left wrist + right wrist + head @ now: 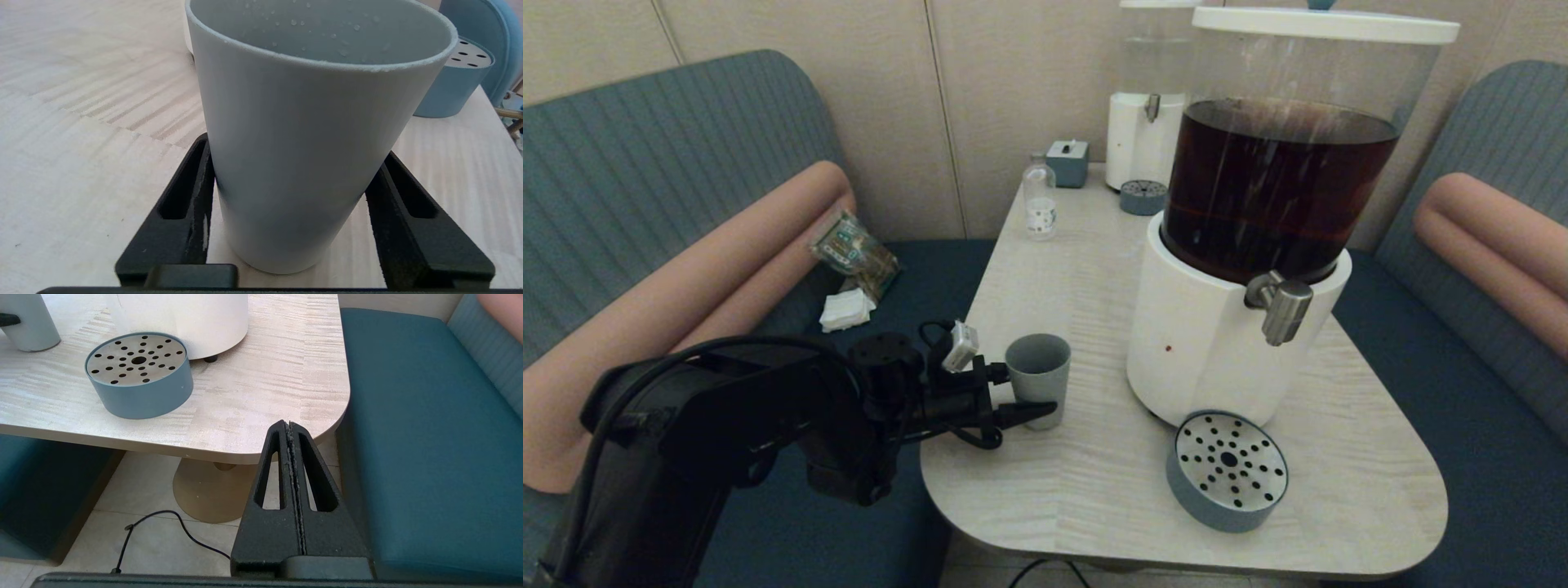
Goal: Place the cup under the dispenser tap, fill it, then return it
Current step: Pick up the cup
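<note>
The grey-blue cup (1037,367) (310,143) stands upright and empty on the table's left side, left of the big dispenser's white base (1201,343). Water drops cling to its inner wall. My left gripper (1029,390) (295,147) reaches in from the left at table height, one finger on each side of the cup, both touching its wall. The brushed-metal tap (1284,306) juts from the base, well to the cup's right. My right gripper (289,424) hangs shut and empty in front of the table's front right corner, out of the head view. The cup's foot (28,322) shows there too.
A round perforated drip tray (1227,469) (139,375) (457,81) lies in front of the dispenser, under and left of the tap. At the back stand a second dispenser (1147,122), a small tray (1143,196), a clear bottle (1039,200) and a grey box (1067,162). Benches flank the table (1094,498).
</note>
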You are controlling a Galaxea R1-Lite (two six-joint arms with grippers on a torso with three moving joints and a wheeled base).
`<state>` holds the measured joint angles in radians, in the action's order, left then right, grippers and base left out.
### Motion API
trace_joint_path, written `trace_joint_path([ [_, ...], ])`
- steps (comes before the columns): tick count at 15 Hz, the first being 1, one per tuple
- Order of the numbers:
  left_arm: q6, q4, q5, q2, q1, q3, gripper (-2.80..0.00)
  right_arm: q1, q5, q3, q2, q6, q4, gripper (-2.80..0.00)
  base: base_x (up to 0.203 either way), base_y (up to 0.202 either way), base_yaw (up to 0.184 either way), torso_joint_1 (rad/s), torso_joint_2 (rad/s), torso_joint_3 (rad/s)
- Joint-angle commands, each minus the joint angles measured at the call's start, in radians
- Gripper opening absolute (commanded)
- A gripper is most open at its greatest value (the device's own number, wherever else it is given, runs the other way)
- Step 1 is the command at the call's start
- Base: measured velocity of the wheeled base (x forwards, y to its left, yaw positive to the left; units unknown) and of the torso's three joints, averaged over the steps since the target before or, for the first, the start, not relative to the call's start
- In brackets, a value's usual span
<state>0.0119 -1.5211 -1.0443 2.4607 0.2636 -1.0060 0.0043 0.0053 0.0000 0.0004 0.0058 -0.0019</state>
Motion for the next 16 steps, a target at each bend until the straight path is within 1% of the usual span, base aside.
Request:
trace_joint_path([
  [1, -0.002, -0.009, -0.007, -0.022, 0.0, 0.005, -2.8, 0.0, 0.001, 0.002, 0.0, 0.0, 0.0, -2.8, 0.0, 0.0, 0.0, 0.0, 0.0, 0.0],
  [4, -0.003, -0.009, -0.005, -0.078, 0.003, 0.03, -2.8, 0.0, 0.001, 0.0, 0.0, 0.0, 0.0, -2.8, 0.0, 0.0, 0.0, 0.0, 0.0, 0.0],
  [7, -0.003, -0.009, 0.014, -0.182, 0.005, 0.162, -2.8, 0.0, 0.001, 0.002, 0.0, 0.0, 0.0, -2.8, 0.0, 0.0, 0.0, 0.0, 0.0, 0.0],
  [10, 0.0, -0.009, 0.019, -0.341, 0.012, 0.321, -2.8, 0.0, 0.001, 0.001, 0.0, 0.0, 0.0, -2.8, 0.0, 0.0, 0.0, 0.0, 0.0, 0.0],
  [12, -0.002, -0.009, 0.026, -0.421, 0.045, 0.393, -2.8, 0.0, 0.001, 0.002, 0.0, 0.0, 0.0, -2.8, 0.0, 0.0, 0.0, 0.0, 0.0, 0.0],
  [13, -0.004, -0.009, 0.053, -0.446, 0.079, 0.407, -2.8, 0.0, 0.001, 0.001, 0.0, 0.0, -0.001, -2.8, 0.0, 0.0, 0.0, 0.0, 0.0, 0.0],
  [14, -0.011, -0.009, 0.085, -0.464, 0.111, 0.415, -2.8, 0.0, 0.001, 0.002, 0.0, 0.0, 0.0, -2.8, 0.0, 0.0, 0.0, 0.0, 0.0, 0.0],
  [16, -0.032, -0.009, 0.11, -0.474, 0.179, 0.4, -2.8, 0.0, 0.001, 0.002, 0.0, 0.0, 0.0, -2.8, 0.0, 0.0, 0.0, 0.0, 0.0, 0.0],
])
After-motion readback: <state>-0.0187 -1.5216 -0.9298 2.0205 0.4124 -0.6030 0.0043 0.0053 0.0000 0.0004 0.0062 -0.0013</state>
